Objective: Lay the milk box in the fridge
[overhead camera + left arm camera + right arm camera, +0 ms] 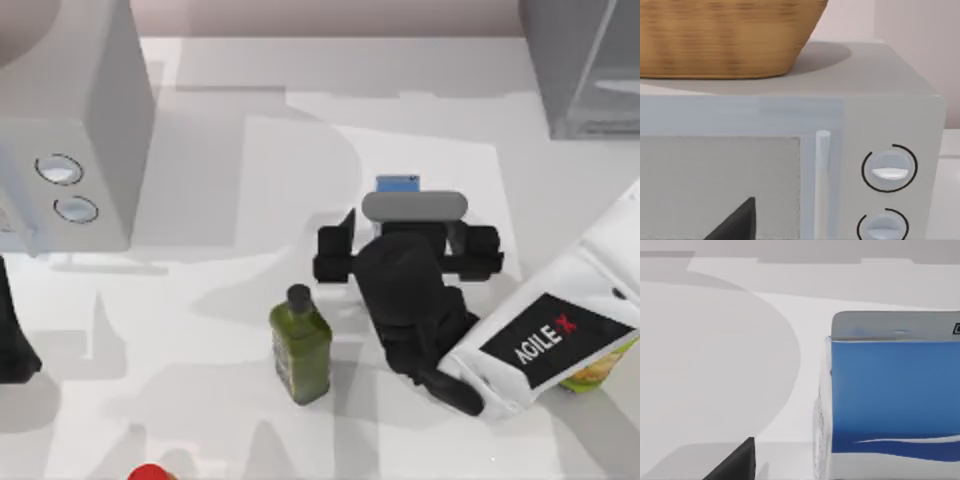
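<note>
The milk box stands mid-table, with just its blue top edge peeking out beyond my right wrist. Up close, its blue top and white side rest on the white table. My right gripper hovers directly over the box, open, its dark fingers spread to either side; one fingertip sits beside the carton, apart from it. The fridge, dark grey with a light frame, stands at the table's back right corner. At the left edge, my left gripper is parked and open, its finger facing the dial box.
A green bottle with a black cap stands just left of my right arm. A pale grey box with two dials fills the back left, a wicker basket on top. A red object lies at the front edge.
</note>
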Robot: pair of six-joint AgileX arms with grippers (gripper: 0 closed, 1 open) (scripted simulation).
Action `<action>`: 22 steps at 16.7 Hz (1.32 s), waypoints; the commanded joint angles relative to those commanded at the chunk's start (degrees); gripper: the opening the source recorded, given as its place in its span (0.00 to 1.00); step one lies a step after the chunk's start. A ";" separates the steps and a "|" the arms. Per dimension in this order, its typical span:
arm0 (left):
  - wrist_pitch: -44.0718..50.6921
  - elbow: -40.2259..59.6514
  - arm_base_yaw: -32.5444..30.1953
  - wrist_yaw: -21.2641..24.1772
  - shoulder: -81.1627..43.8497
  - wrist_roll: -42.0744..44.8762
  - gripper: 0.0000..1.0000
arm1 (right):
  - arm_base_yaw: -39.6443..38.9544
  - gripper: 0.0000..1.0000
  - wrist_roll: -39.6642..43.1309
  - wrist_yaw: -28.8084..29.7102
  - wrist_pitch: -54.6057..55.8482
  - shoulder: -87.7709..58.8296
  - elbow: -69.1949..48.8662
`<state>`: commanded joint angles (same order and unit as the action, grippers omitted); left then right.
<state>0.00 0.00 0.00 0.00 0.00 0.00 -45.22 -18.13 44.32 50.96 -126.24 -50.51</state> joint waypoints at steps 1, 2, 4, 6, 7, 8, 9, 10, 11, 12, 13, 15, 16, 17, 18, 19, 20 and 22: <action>0.00 0.00 0.00 0.00 0.00 0.00 1.00 | 0.00 1.00 0.00 0.00 0.00 0.00 0.00; 0.00 0.00 0.00 0.00 0.00 0.00 1.00 | 0.00 1.00 0.00 0.00 0.00 0.00 0.00; 0.00 0.00 0.00 0.00 0.00 0.00 1.00 | 0.27 1.00 0.05 -0.12 -0.14 0.12 0.26; 0.00 0.00 0.00 0.00 0.00 0.00 1.00 | 0.62 1.00 0.28 -0.51 -0.07 -0.46 -0.63; 0.00 0.00 0.00 0.00 0.00 0.00 1.00 | 1.10 1.00 0.59 -0.98 -0.05 -1.26 -1.70; 0.00 0.00 0.00 0.00 0.00 0.00 1.00 | 1.75 1.00 0.97 -1.57 -0.05 -2.28 -3.02; 0.00 0.00 0.00 0.00 0.00 0.00 1.00 | 2.48 1.00 1.39 -2.22 -0.07 -3.42 -4.47; 0.00 0.00 0.00 0.00 0.00 0.00 1.00 | 3.25 1.00 1.81 -2.90 -0.11 -4.58 -5.94; 0.00 0.00 0.00 0.00 0.00 0.00 1.00 | 3.98 1.00 2.19 -3.54 -0.15 -5.64 -7.30; 0.00 0.00 0.00 0.00 0.00 0.00 1.00 | 4.57 1.00 2.51 -4.07 -0.19 -6.50 -8.40; 0.00 0.00 0.00 0.00 0.00 0.00 1.00 | 4.96 1.00 2.71 -4.43 -0.22 -7.06 -9.12; 0.00 0.00 0.00 0.00 0.00 0.00 1.00 | 5.07 1.00 2.76 -4.53 -0.23 -7.23 -9.33; 0.00 0.00 0.00 0.00 0.00 0.00 1.00 | 5.07 1.00 2.76 -4.53 -0.23 -7.23 -9.33; 0.00 0.00 0.00 0.00 0.00 0.00 1.00 | 5.07 1.00 2.76 -4.53 -0.23 -7.23 -9.33; 0.00 0.00 0.00 0.00 0.00 0.00 1.00 | 5.07 0.92 2.76 -4.53 -0.23 -7.23 -9.33; 0.00 0.00 0.00 0.00 0.00 0.00 1.00 | 5.07 0.85 2.76 -4.53 -0.23 -7.23 -9.33; 0.00 0.00 0.00 0.00 0.00 0.00 1.00 | 5.07 0.77 2.76 -4.53 -0.23 -7.23 -9.33; 0.00 0.00 0.00 0.00 0.00 0.00 1.00 | 5.07 0.62 2.76 -4.53 -0.23 -7.23 -9.33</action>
<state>0.00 0.00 0.00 0.00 0.00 0.00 -40.15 -15.36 39.80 50.74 -133.47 -59.85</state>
